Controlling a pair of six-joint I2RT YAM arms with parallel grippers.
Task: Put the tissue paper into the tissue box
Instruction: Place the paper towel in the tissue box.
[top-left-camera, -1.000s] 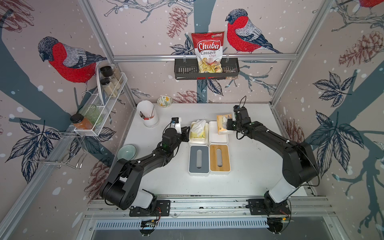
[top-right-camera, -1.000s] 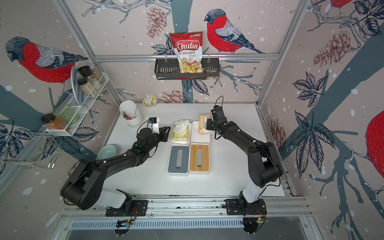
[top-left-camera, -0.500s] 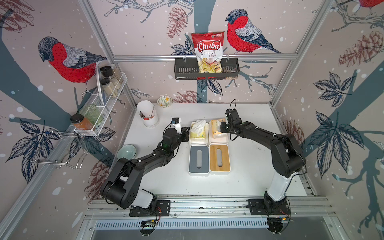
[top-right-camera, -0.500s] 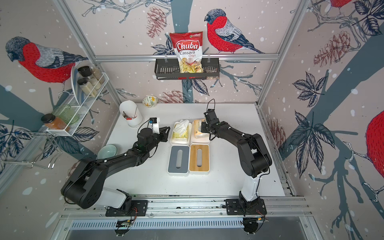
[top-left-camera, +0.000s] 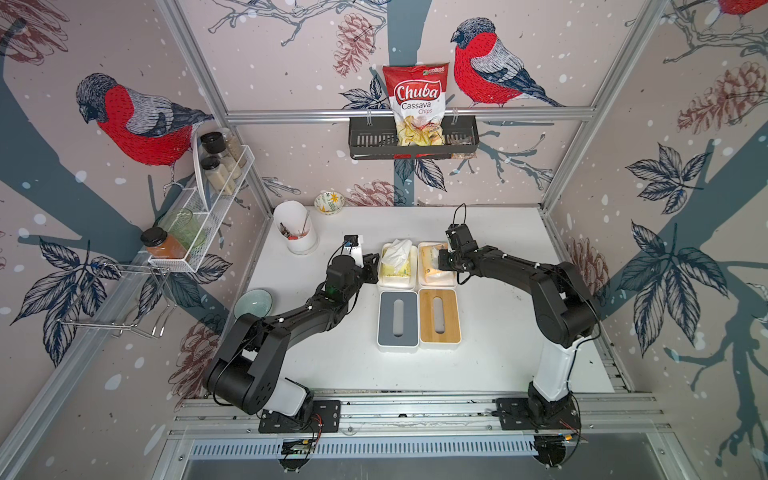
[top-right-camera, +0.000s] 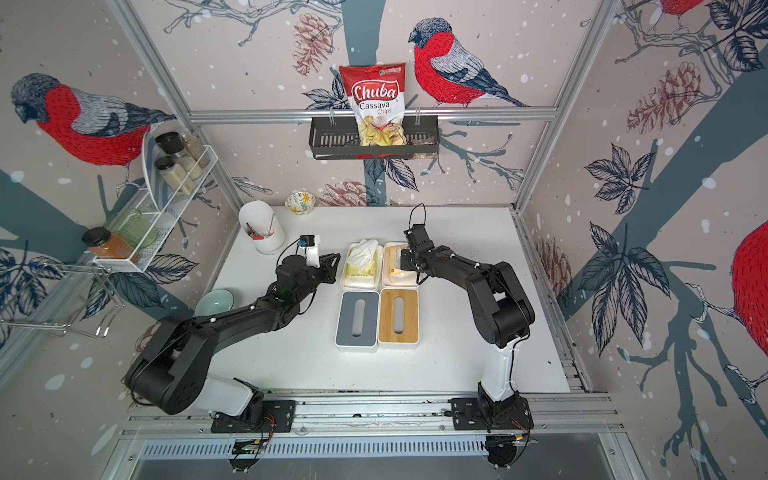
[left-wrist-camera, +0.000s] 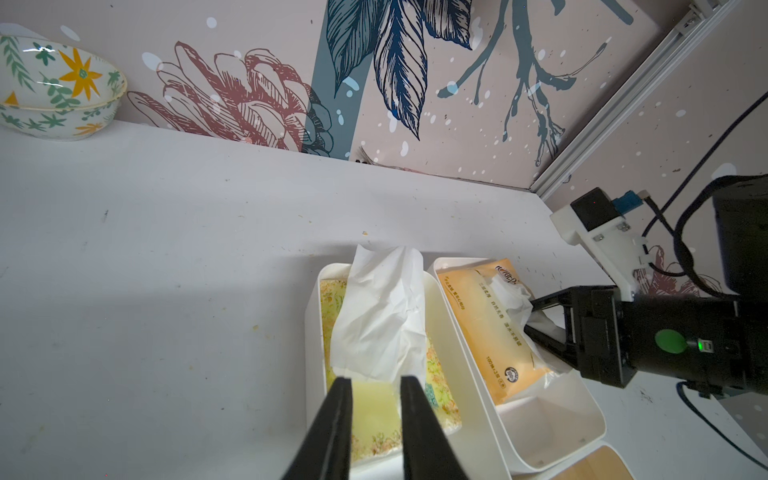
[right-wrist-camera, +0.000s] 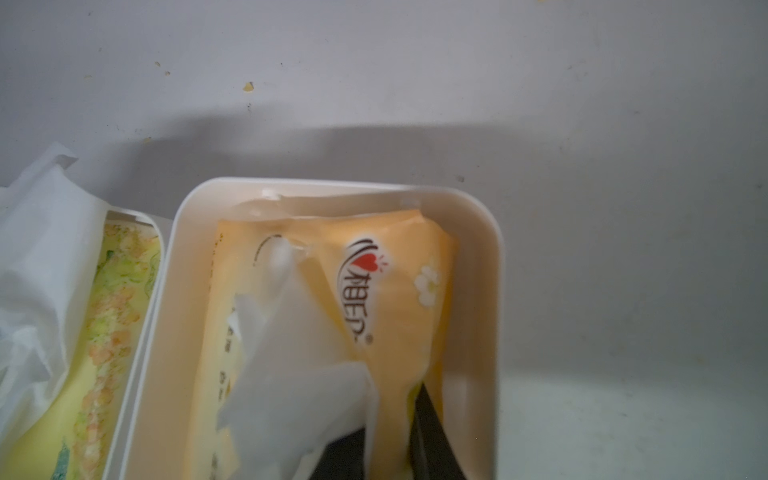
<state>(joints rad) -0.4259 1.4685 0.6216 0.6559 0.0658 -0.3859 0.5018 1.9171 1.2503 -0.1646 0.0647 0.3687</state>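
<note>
Both top views bright, even overhead light, sharp, with wide-angle stretch at the corners. Faint soft shadows on white tabletop (top-left-camera: 498, 332). Left wrist view sharp, broad grey shadow across the tabletop. Right wrist view dimmer and soft; crumpled white tissue sheet (right-wrist-camera: 299, 353) blurred close-up.

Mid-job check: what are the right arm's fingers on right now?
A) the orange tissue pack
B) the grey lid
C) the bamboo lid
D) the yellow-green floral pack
A: in the right wrist view the fingers straddle one end of the orange tissue pack, which lies tilted in the white tissue box.
</note>
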